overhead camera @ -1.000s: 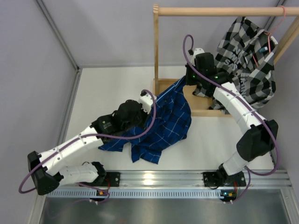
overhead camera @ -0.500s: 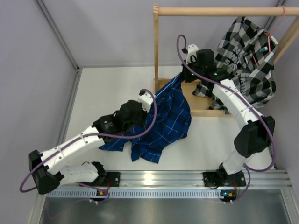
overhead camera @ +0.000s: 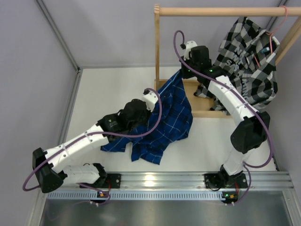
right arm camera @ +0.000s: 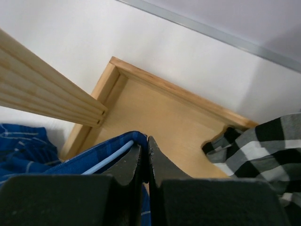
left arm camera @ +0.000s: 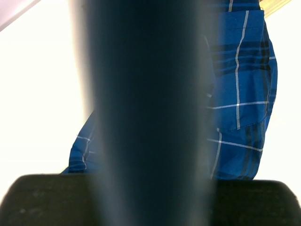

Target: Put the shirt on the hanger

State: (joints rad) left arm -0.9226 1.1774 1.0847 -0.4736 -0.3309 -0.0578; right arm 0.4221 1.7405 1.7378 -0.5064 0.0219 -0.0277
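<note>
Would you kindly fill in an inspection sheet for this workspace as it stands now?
Surface: white table, the lower part of the shirt heaped on it.
Job's things: shirt's top corner held up beside the rack; hanger shows as a light-blue strip in the fabric by the right claw.
Clutter: checked shirt on pink hanger, hung on wooden rack.
Grippers: right claw shut on the shirt's edge; left claw at the shirt, state hidden.
Cables: purple cable loops along each arm.
Surroundings: grey walls; metal rail at near edge.
</note>
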